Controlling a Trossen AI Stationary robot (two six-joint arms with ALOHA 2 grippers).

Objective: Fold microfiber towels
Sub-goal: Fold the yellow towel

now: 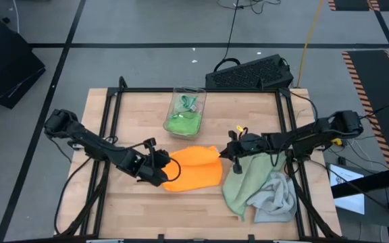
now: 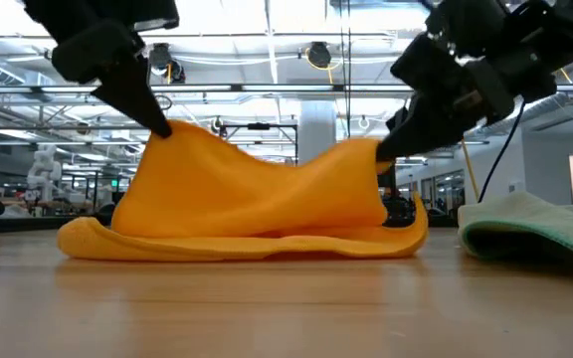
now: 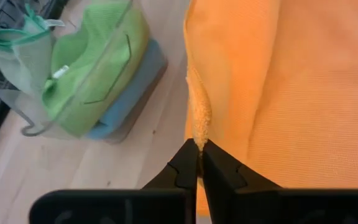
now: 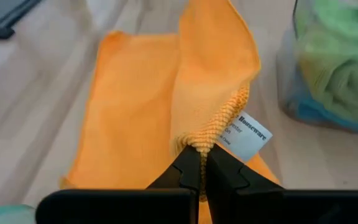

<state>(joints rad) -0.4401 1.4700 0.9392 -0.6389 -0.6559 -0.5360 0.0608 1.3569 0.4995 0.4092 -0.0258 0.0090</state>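
High view shows the wooden table point(image 1: 113, 209) with the orange towel point(image 1: 198, 172) at its middle, held up by both arms. The left gripper point(image 1: 162, 169) is pinched tight on the towel's edge at its left side, and the right gripper point(image 1: 233, 152) is pinched tight on the corner that carries a white label point(image 4: 248, 134). In the low view the two held points are raised and the lower part of the towel lies on the table, so the step in hand looks like folding it in half. To do it well, I think both grippers should travel together at the same height and keep the raised edge stretched, then lay it exactly over the opposite edge before letting go; unequal speed would give a crooked fold.

Near the right gripper lie a sage green towel point(image 1: 238, 185) and a light grey towel point(image 1: 279, 199), loosely heaped and touching each other.

The clear plastic bin point(image 1: 186, 111) stands behind the orange towel. Inside it lies a bright green towel point(image 1: 183, 123) over a blue towel point(image 3: 126, 102)
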